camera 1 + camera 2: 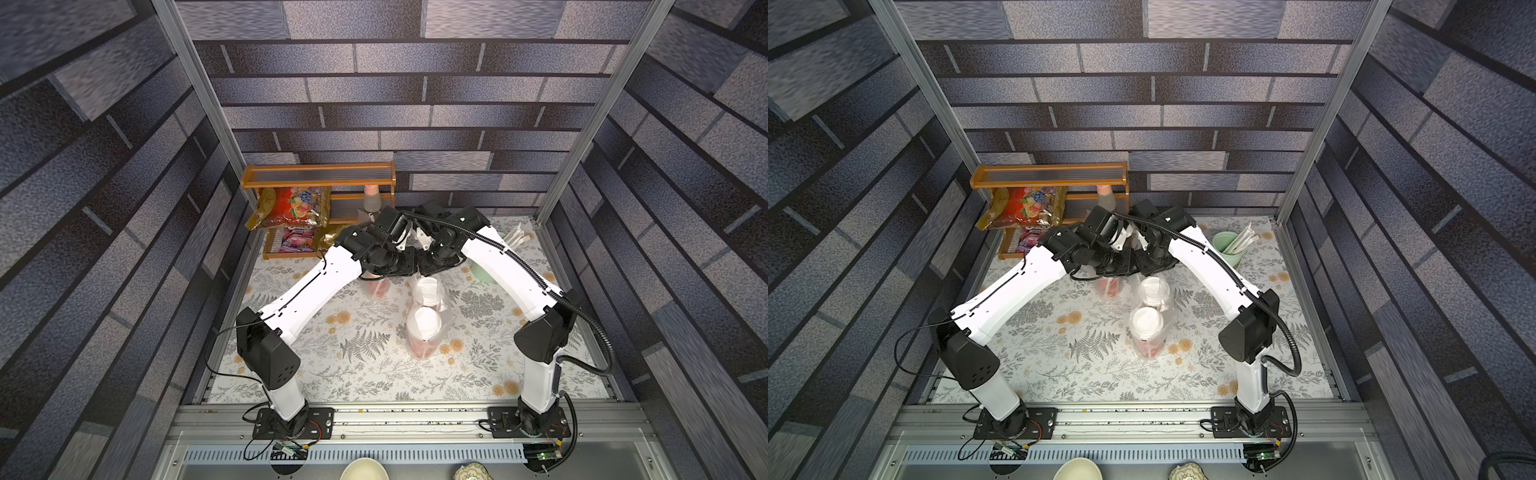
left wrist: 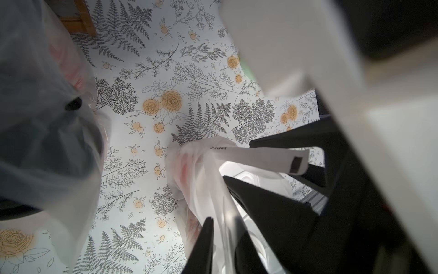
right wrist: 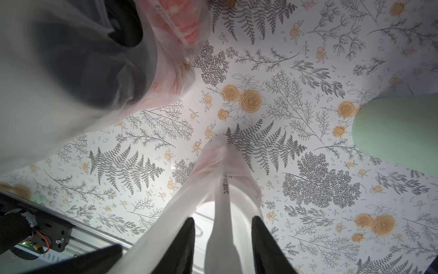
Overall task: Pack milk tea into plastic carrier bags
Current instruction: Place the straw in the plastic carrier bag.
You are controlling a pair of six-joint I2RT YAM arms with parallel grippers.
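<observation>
In both top views a clear plastic carrier bag (image 1: 448,309) (image 1: 1168,316) stands mid-table with two white-lidded red milk tea cups (image 1: 424,322) (image 1: 428,289) inside. Both arms meet above its far end. In the right wrist view my right gripper (image 3: 224,221) is open, the bag's white handle strip (image 3: 222,213) hanging loose between its fingers. My left gripper (image 2: 224,227) stands slightly open with bag film (image 2: 220,201) running between the fingers. A second bag (image 1: 377,291) (image 3: 71,71) holding a black-lidded red cup (image 3: 184,26) stands just left, partly under the left arm.
A wooden shelf (image 1: 320,174) with colourful snack packets (image 1: 291,208) stands at the back left. A pale green cup of white straws (image 1: 1227,245) (image 3: 398,132) sits back right, close to the right arm. The floral tablecloth (image 1: 353,353) covers the table.
</observation>
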